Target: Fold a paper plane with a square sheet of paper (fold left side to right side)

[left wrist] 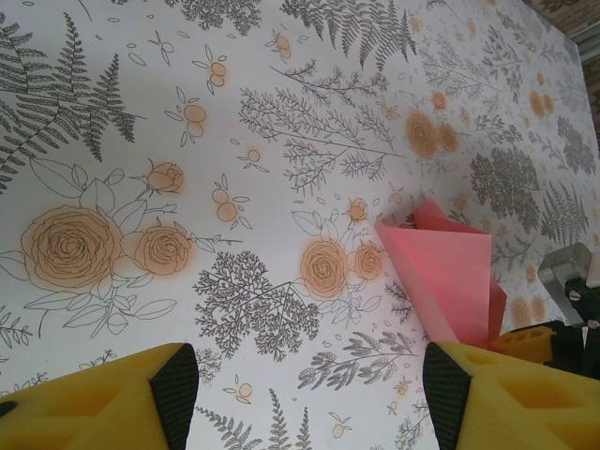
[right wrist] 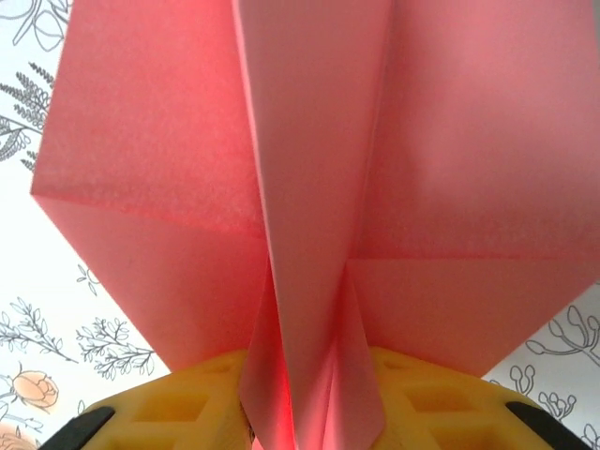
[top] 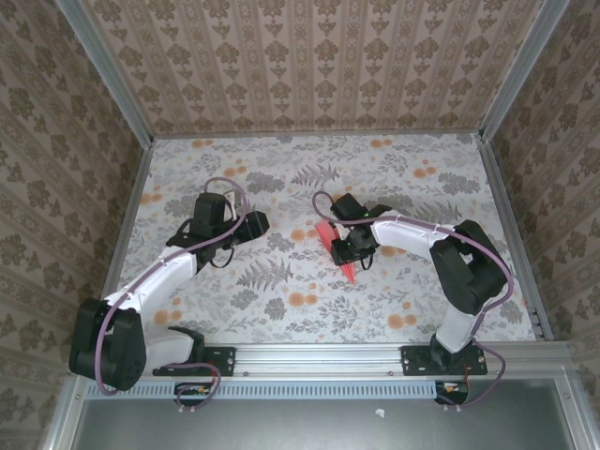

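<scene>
At table centre the paper plane [top: 328, 235] runs far-to-near, nose near; my right gripper [top: 352, 248] pinches its centre fold, left gripper [left wrist: 309, 380] wide.

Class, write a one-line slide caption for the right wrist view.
Folded pink paper plane, its centre fold between the yellow fingers of the right pincer, flowered table behind.

left arm [top: 159, 277] bent, jaws apart | right arm [top: 417, 234] bent, jaws pinching paper plane [right wrist: 309, 187]
</scene>
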`<state>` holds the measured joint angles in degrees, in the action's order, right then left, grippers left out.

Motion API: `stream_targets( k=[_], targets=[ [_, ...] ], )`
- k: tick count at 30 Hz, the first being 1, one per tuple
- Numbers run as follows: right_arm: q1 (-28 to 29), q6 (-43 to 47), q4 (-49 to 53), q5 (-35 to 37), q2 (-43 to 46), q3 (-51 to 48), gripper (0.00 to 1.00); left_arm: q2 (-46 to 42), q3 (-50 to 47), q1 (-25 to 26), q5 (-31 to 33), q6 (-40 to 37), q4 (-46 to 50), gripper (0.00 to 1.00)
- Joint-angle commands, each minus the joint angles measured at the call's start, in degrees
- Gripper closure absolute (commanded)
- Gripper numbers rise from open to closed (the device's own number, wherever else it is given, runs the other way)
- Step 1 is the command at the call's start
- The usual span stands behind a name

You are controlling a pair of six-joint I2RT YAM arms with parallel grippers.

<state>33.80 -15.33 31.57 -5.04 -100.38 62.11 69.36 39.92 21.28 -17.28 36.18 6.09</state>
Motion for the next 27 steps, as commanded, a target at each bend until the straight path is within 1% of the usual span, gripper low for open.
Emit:
stream_targets(
  k=[1, 5, 7, 10, 12, 13, 16, 17, 18, 21, 22, 25, 27],
  targets=[
    [0.4, -1.2, -0.5, 1.5, -0.9, 1.8, 0.65, -1.6, 0.3, -0.5, 0.0, -1.0, 0.9, 0.32],
    [0.4, -1.0, -0.5, 0.8, -2.1, 2.2, 0.67, -1.7, 0.2, -0.5, 0.1, -1.1, 0.8, 0.32],
    [0.4, -1.3, -0.5, 0.3, -2.7, 2.5, 0.72, -1.8, 0.1, -0.5, 0.0, -1.1, 0.9, 0.32],
    [0.3, -2.1, -0.3, -0.2, -2.3, 4.0, 0.84, -2.4, 0.3, -0.6, -0.2, -1.5, 1.1, 0.32],
    [0.0, -3.2, 2.3, 0.5, -2.1, 7.1, 0.9, -3.1, 0.5, -0.7, -0.7, -2.4, 1.1, 0.31],
    [-0.1, -3.8, 3.8, 1.2, -2.3, 8.9, 0.91, -3.4, 0.7, -0.7, -1.0, -2.8, 1.0, 0.31],
    [-0.8, -7.0, 9.7, 4.8, -4.0, 15.6, 0.92, -4.9, 0.6, -0.7, -1.9, -4.7, -0.2, 0.23],
    [-1.0, -8.2, 12.0, 6.2, -5.0, 18.2, 0.92, -5.5, 0.6, -0.7, -1.4, -5.2, -0.2, 0.19],
    [-1.3, -9.5, 13.4, 7.5, -6.2, 20.4, 0.94, -6.2, 0.5, -0.7, -1.1, -6.0, -0.4, 0.14],
    [-2.1, -12.7, 15.2, 9.4, -9.6, 25.6, 0.95, -7.9, 0.7, -0.7, 1.1, -8.1, 0.3, 0.02],
    [-2.5, -13.4, 16.0, 9.7, -10.9, 27.3, 0.95, -8.3, 1.0, -0.8, 1.4, -8.6, 0.7, 0.0],
    [-3.1, -14.3, 19.2, 13.2, -15.1, 32.7, 0.94, -9.0, 2.1, -1.0, 2.0, -9.9, 3.3, 0.0],
    [-3.6, -14.7, 20.1, 13.8, -17.4, 34.6, 0.95, -9.2, 2.4, -1.1, 1.9, -10.2, 4.2, 0.0]
  ],
)
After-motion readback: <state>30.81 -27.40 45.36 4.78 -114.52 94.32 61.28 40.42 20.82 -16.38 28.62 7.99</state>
